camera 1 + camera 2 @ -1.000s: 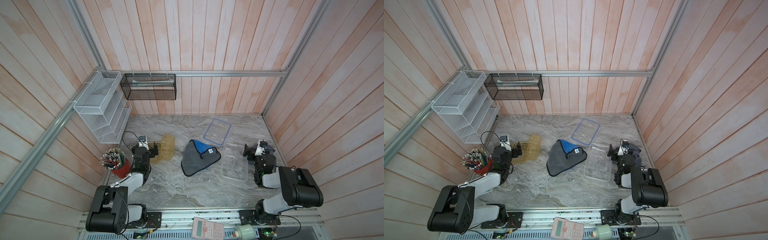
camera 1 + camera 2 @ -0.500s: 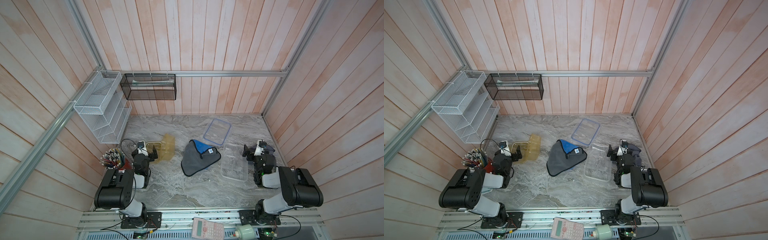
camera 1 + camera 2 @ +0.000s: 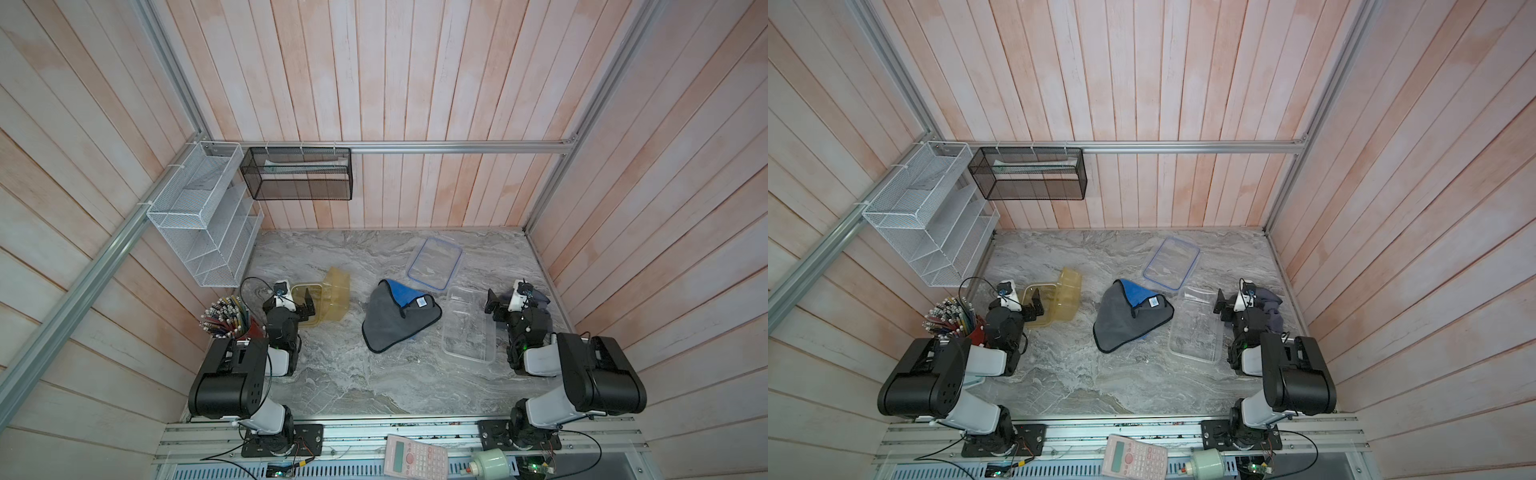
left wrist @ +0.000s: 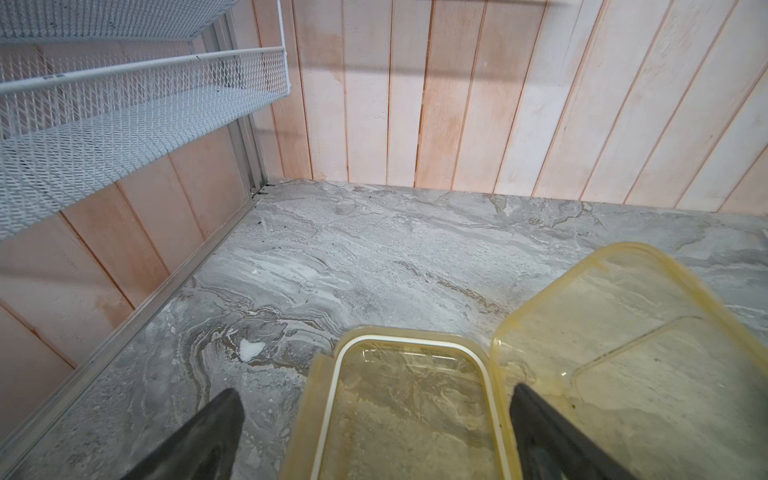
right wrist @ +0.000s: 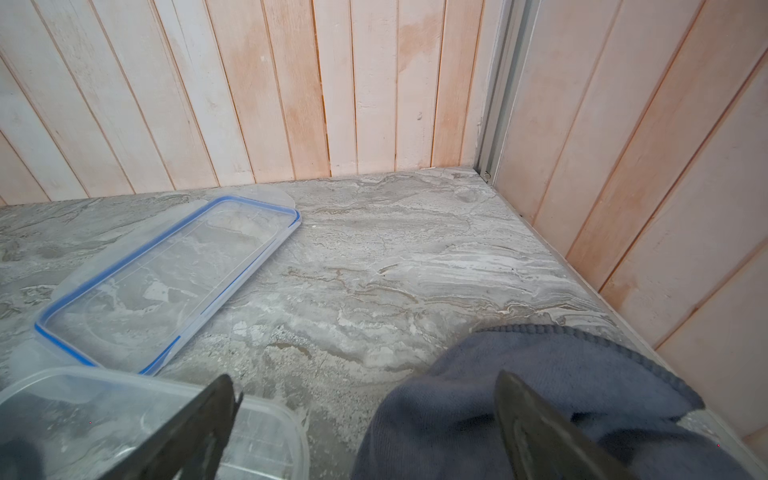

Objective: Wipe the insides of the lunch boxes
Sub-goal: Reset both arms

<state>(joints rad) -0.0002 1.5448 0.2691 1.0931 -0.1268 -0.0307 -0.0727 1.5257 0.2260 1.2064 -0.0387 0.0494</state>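
Observation:
The small yellow lunch box (image 3: 338,297) (image 4: 623,365) stands tilted at the left of the marble table. Its white-sealed lid (image 3: 300,291) (image 4: 411,407) lies flat beside it. My left gripper (image 3: 289,297) (image 4: 374,392) hovers open over that lid, holding nothing. The larger clear lunch box (image 3: 469,328) (image 5: 83,415) lies open at the right, with its blue-rimmed lid (image 3: 434,262) (image 5: 166,282) behind it. My right gripper (image 3: 514,297) (image 5: 365,378) is open and holds nothing; one finger is over the clear box's corner, the other over a dark grey-blue cloth (image 3: 540,297) (image 5: 498,407).
A grey and blue cloth (image 3: 395,320) lies crumpled mid-table. A red cup of coloured pencils (image 3: 226,316) stands beside the left arm. A white wire rack (image 3: 199,216) and a black mesh basket (image 3: 297,174) hang on the walls. A pink calculator (image 3: 415,459) rests on the front rail.
The left arm's elbow has folded up and back toward its base, while its gripper stays over the yellow lid. The right arm has not moved.

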